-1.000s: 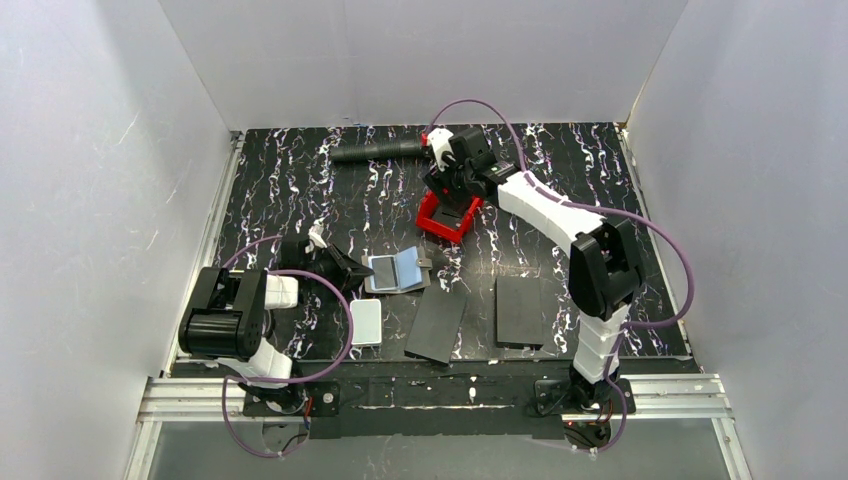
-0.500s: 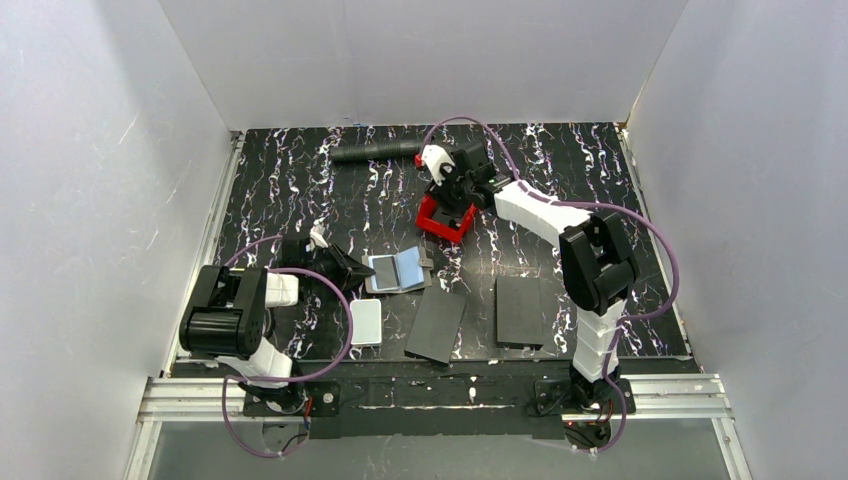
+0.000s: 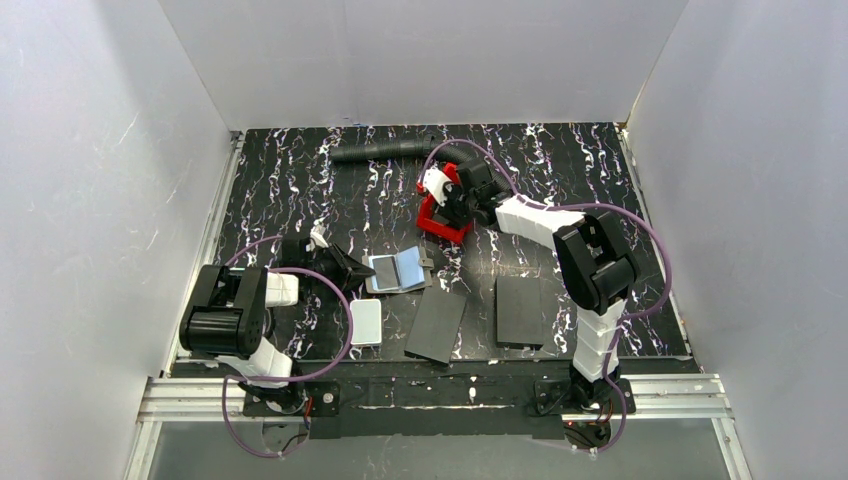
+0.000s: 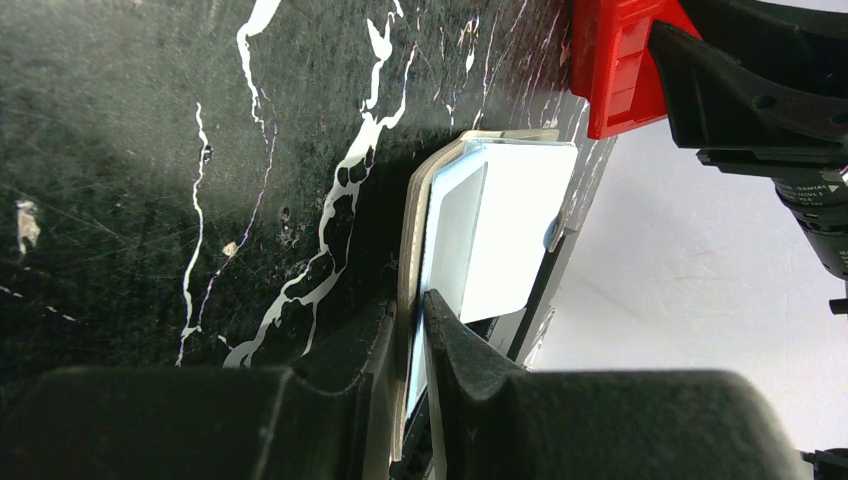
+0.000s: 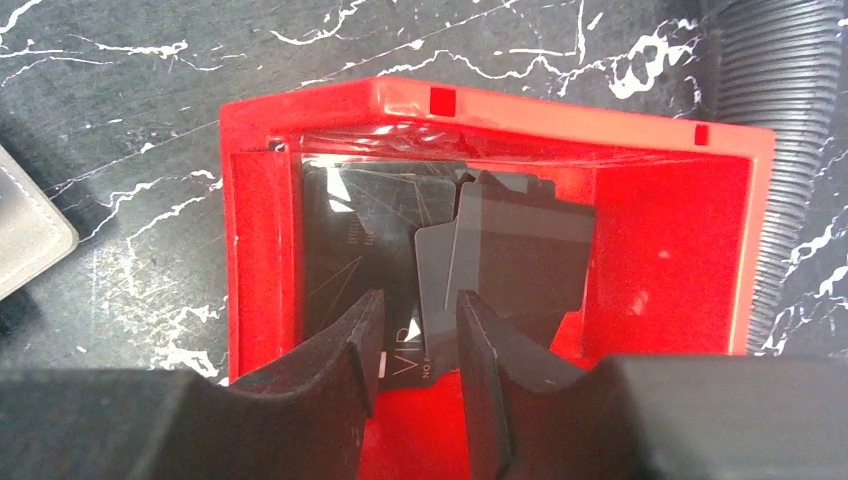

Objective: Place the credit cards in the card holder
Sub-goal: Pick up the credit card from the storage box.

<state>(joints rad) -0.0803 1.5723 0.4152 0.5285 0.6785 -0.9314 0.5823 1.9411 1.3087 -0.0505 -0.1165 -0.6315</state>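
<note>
The card holder [image 3: 397,270] lies open on the table, silver-blue inner faces up. My left gripper [image 3: 350,268] is shut on its left flap; in the left wrist view the fingers [image 4: 412,310] pinch the grey-brown cover of the holder [image 4: 500,220]. The cards lie in the red tray [image 5: 500,105]: a black "VIP" card [image 5: 345,250] and dark grey cards [image 5: 510,250] leaning over it. My right gripper [image 5: 418,330] is inside the tray [image 3: 432,222] with its jaws apart, straddling a grey card's lower corner. In the top view the right gripper [image 3: 447,200] hides the cards.
A white rounded box [image 3: 365,321] lies at the near left. Two flat black panels [image 3: 437,326] [image 3: 519,311] lie near the front. A black ribbed hose [image 3: 385,151] lies at the back, right beside the tray [image 5: 780,90]. White walls enclose the table.
My right gripper has moved nearer and down into the red tray. The left gripper and the card holder have not moved.
</note>
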